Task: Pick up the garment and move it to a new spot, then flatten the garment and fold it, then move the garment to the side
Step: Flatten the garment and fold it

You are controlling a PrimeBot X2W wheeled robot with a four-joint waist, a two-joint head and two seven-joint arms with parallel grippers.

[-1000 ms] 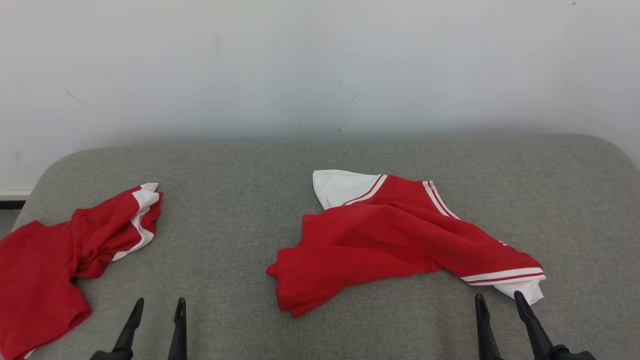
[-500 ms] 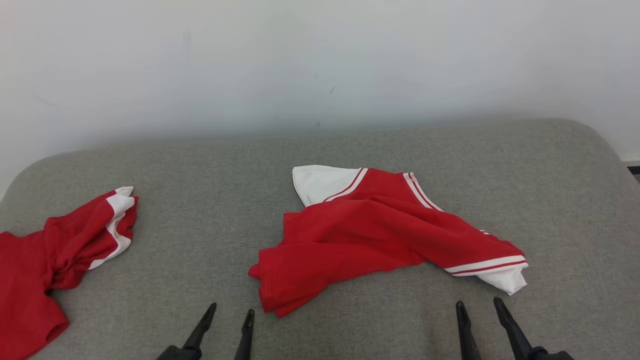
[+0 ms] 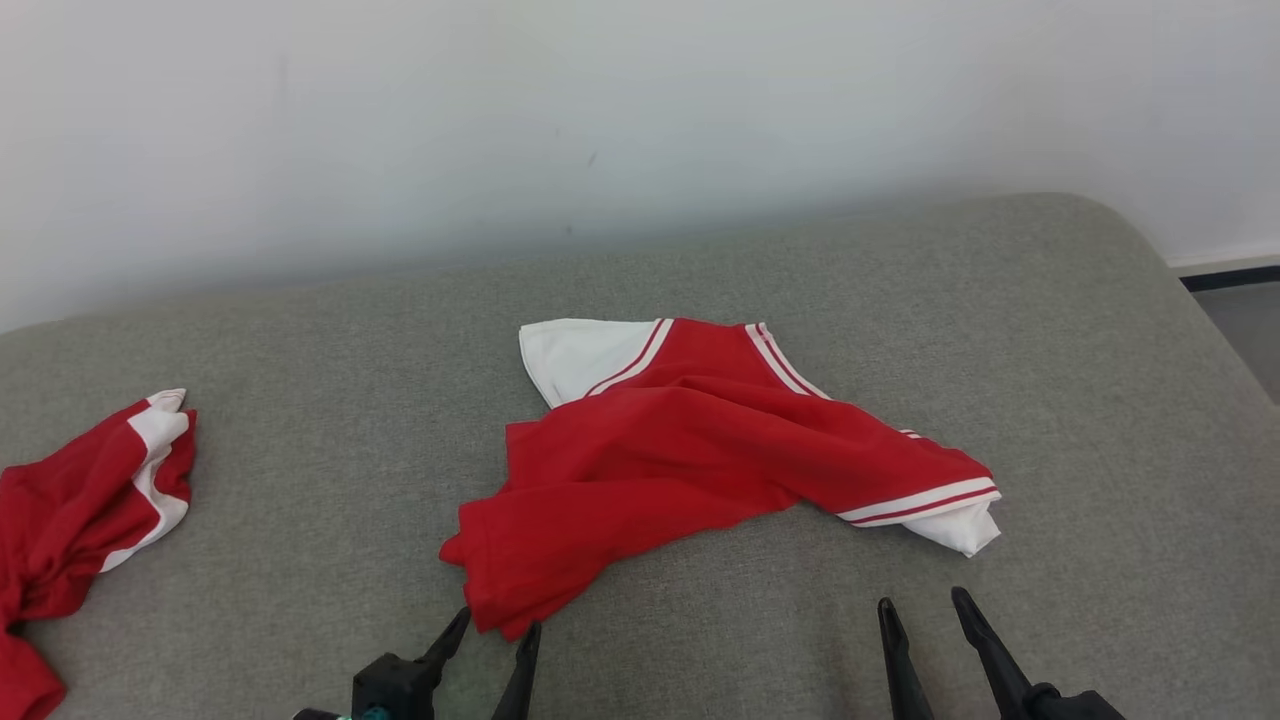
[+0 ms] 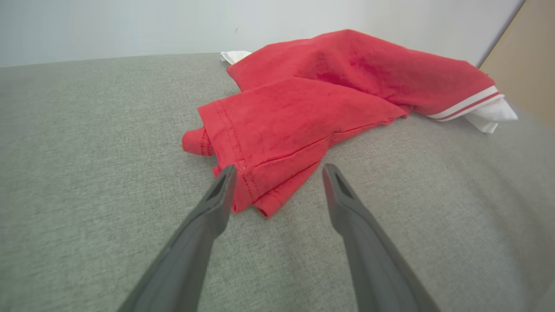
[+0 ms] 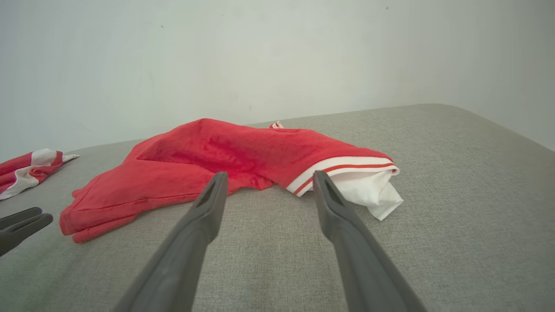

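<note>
The head camera has swung, so the whole scene sits further left than a second ago. Measured against the cloth, the left end effector (image 3: 497, 620) has closed in on the near corner of the shirt (image 3: 690, 460); it was well to the side of that corner before. The right end effector (image 3: 922, 598) keeps about the same place short of the white sleeve (image 3: 960, 525).

The shirt lies crumpled at the middle of the grey table (image 3: 1050, 350), not yet lifted, red body bunched and one white sleeve at 4 o'clock from its centre. Its hem corner (image 4: 260, 190) points to 7 o'clock. A second shirt (image 3: 90, 500) lies well apart at 9 o'clock, near the table's edge.

Both end effectors are released, fingers spread wide and holding nothing. In the left wrist view the fingers frame the hem corner, which looks doubled over in several layers. The right fingers aim at the striped cuff but stand clear of it.

Risks, as I judge them: the left fingers may pinch only the top layer of that doubled hem, so the shirt would unroll or slip during the lift. They may also dig into the table's soft cover and grab it with the cloth. If the right side closes on the loose white sleeve alone, the shirt would hang twisted and be harder to flatten.
</note>
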